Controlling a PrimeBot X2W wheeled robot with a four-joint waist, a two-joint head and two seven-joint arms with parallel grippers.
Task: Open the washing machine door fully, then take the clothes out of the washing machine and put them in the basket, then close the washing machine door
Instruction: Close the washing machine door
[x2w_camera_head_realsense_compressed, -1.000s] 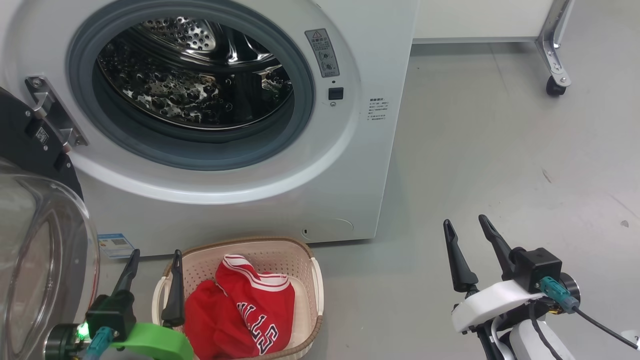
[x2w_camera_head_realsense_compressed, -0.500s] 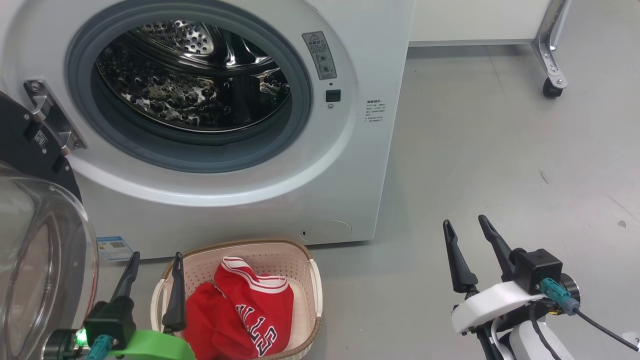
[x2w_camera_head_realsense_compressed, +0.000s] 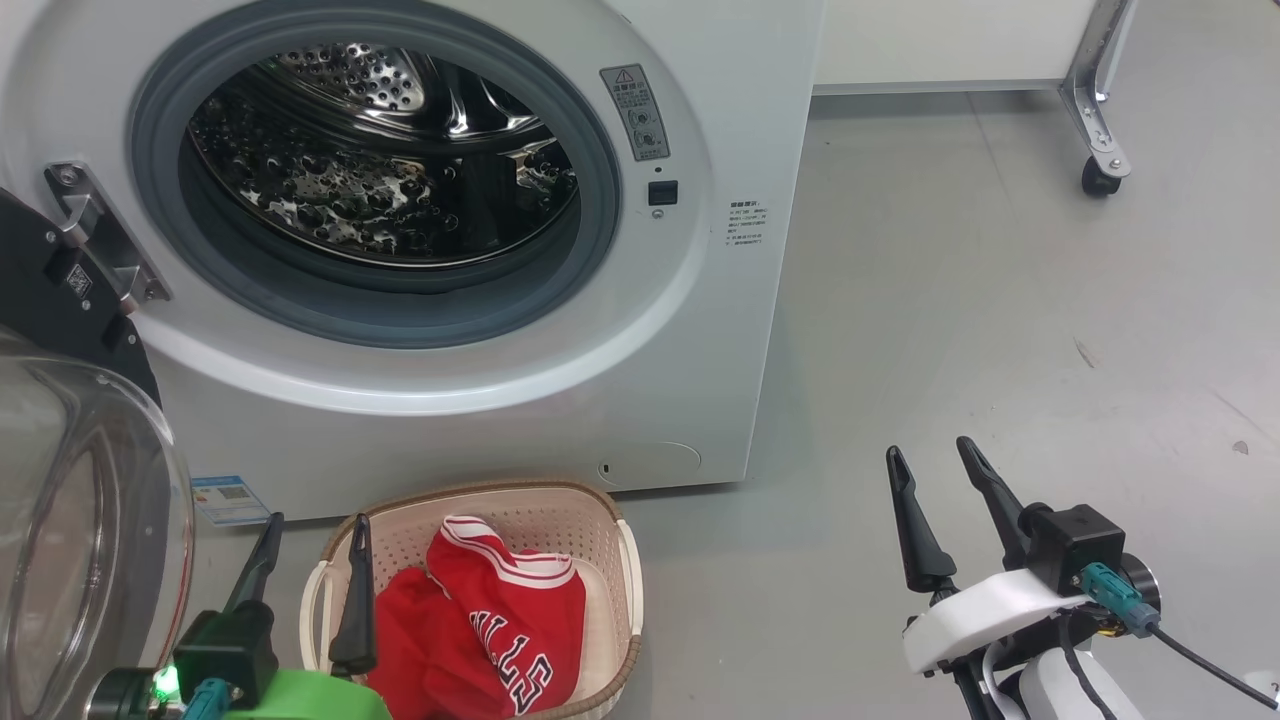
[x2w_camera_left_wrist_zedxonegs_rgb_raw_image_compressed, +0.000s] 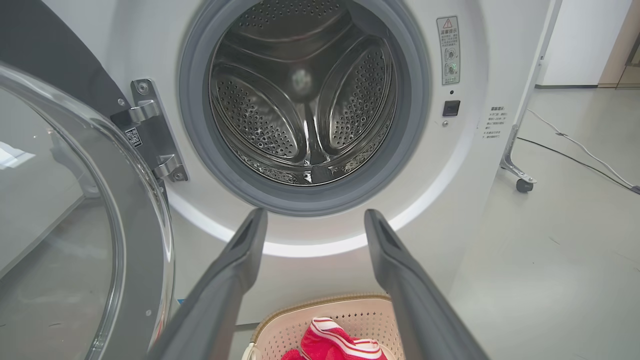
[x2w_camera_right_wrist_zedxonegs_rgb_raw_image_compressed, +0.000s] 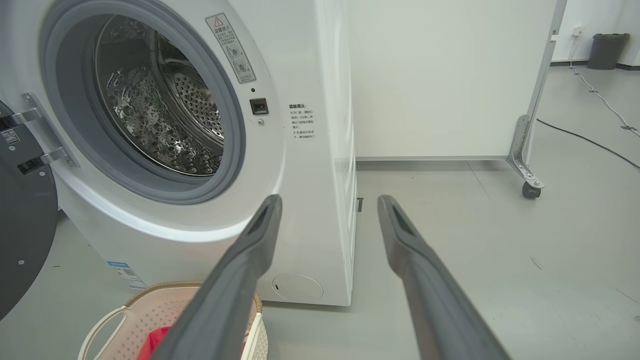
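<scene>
clothes (x2w_camera_head_realsense_compressed: 470, 620) lie in the basket (x2w_camera_head_realsense_compressed: 520, 492), before the washing machine (x2w_camera_head_realsense_compressed: 700, 330); the door (x2w_camera_head_realsense_compressed: 90, 540) hangs left, seemingly clear of the basket.

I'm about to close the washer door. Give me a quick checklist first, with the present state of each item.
1. Drum emptied: ok, bare steel, no cloth seen.
2. Jersey in basket: ok, lying inside it.
3. Grey seal free of cloth: ok.
4. Left tool free: ok, open, holding nothing.
5. Right tool free: ok, open, holding nothing.
6. Door swing path past the basket: cannot tell; the basket sits on the floor right before the machine.
</scene>
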